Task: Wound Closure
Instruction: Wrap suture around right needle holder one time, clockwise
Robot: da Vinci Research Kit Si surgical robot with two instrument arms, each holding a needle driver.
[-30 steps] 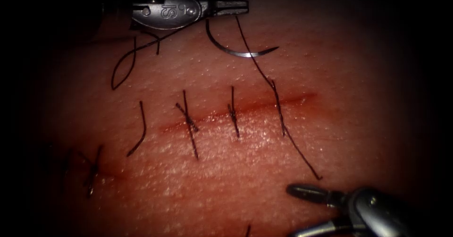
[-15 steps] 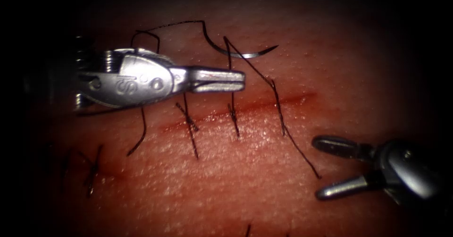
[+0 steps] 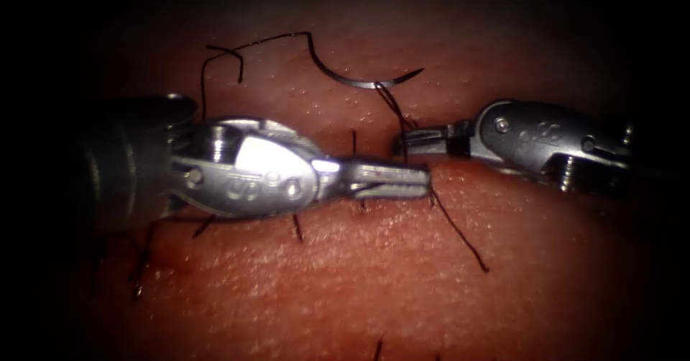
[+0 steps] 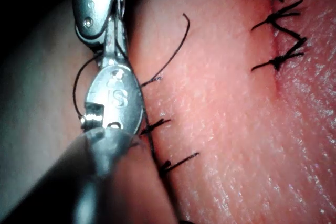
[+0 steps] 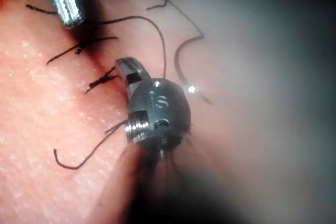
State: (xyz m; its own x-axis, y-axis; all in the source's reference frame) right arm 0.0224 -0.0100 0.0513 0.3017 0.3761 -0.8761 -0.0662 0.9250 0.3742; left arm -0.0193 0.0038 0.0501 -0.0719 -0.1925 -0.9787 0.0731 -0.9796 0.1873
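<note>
The curved needle (image 3: 352, 80) lies loose on the tissue (image 3: 345, 289), beyond the cut near its right end, held by neither tool; it also shows as the needle (image 5: 181, 66). My left tool (image 3: 392, 177) lies across the cut with its jaws shut, apparently on the thread (image 3: 404, 152) running down from the needle. Coming in from the right, my right tool (image 3: 415, 140) is shut with the same thread looping around its jaws at the rightmost stitch, its tip almost touching the left tool's. The left tool (image 4: 113, 51) and right tool (image 5: 128, 69) show up close.
A free thread tail (image 3: 460, 235) runs from the rightmost stitch toward the lower right. Loose thread (image 3: 215, 52) loops from the needle's end across the far tissue. An older stitch (image 3: 136, 260) sits at the far left. Tied stitches (image 4: 278, 61) cross the cut.
The left tool came down from the top of the view to the cut, carrying thread. The right tool rose from the lower right and closed its open jaws at the rightmost stitch. The needle stayed put.
</note>
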